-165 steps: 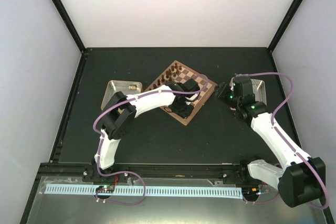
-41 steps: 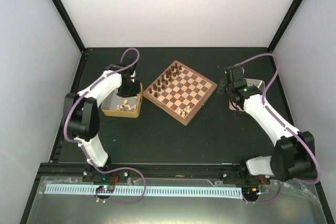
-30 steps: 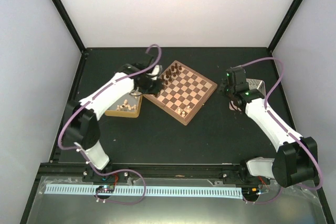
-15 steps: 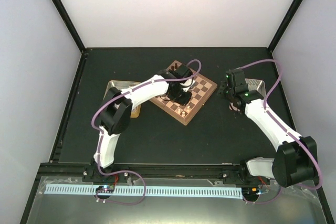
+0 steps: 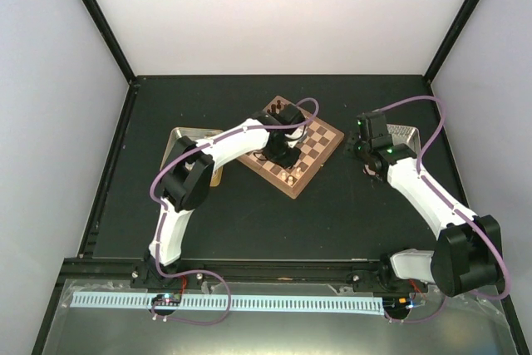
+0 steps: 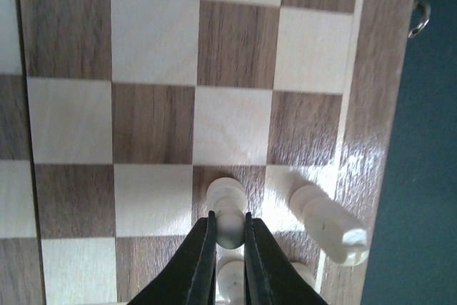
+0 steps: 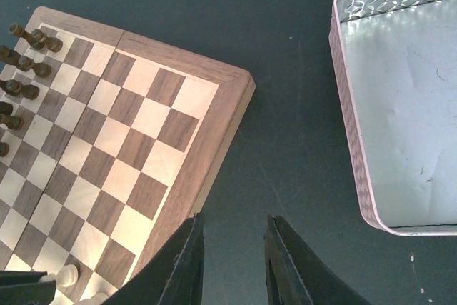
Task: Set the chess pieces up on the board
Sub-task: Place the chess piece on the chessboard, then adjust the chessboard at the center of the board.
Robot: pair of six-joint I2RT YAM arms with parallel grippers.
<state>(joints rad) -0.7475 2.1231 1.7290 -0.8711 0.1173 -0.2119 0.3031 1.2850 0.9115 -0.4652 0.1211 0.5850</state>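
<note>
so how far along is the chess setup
Done: dark pieces stand along one edge of the board, and a few cream pieces on the opposite edge. In hand: the left hand is shut on a cream piece there. Left: most of the cream side is bare; the right hand is open and empty.

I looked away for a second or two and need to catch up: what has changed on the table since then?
The left hand swung from the tan tray rightward onto the chessboard. It is now shut on a pale chess piece over a dark square by the board's near edge. The right hand stayed open between chessboard and silver tray; the dark pieces kept their places.
</note>
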